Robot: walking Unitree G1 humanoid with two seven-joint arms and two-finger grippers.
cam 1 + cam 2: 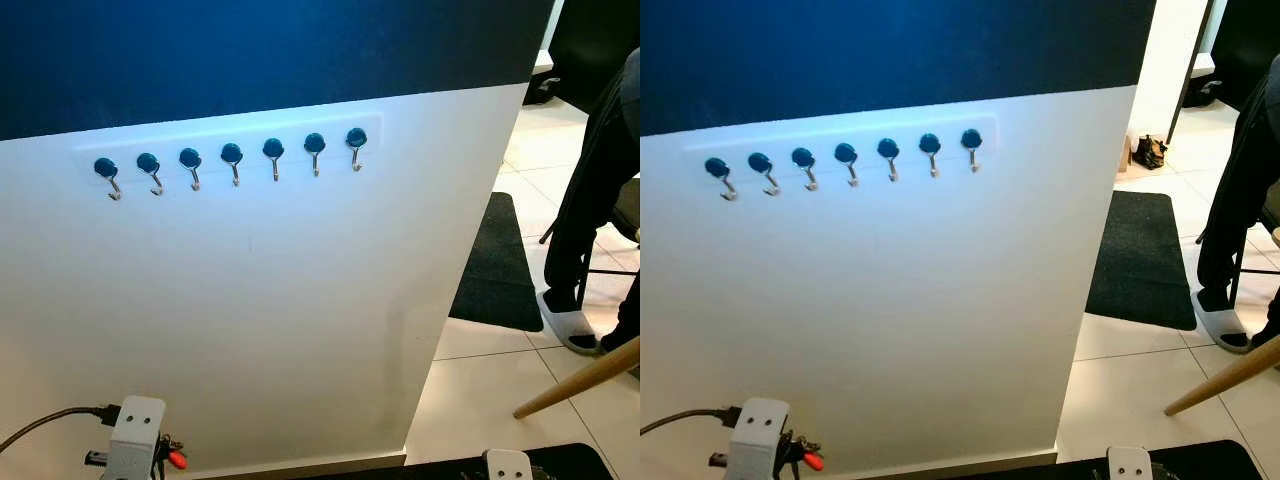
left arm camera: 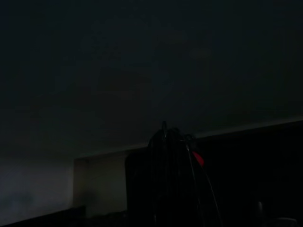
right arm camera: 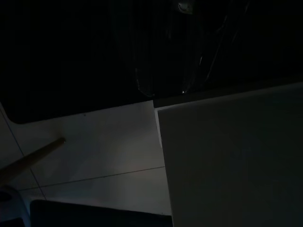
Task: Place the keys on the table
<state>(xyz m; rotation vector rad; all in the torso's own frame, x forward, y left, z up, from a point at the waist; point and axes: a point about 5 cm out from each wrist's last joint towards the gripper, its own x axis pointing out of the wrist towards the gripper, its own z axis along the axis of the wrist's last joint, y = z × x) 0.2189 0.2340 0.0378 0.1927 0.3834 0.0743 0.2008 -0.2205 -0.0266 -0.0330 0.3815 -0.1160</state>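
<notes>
The keys (image 1: 172, 457), a small dark bunch with a red tag, sit at the bottom left, low in front of the white wall. My left gripper (image 1: 160, 462) is shut on them, just below its white wrist mount (image 1: 135, 432). The dark left wrist view shows the black fingers (image 2: 161, 175) closed around the keys (image 2: 189, 146), with the red tag beside them. My right arm hangs idle at the bottom right by its white mount (image 1: 507, 466), and its gripper (image 3: 165, 52) is a dark shape.
A white rail with several blue-knobbed hooks (image 1: 232, 160), all bare, hangs on the white wall (image 1: 280, 320). A person's dark legs and white slipper (image 1: 570, 325) stand at the right, near a black mat (image 1: 500, 265). A slanted wooden leg (image 1: 580, 380) crosses the tiled floor.
</notes>
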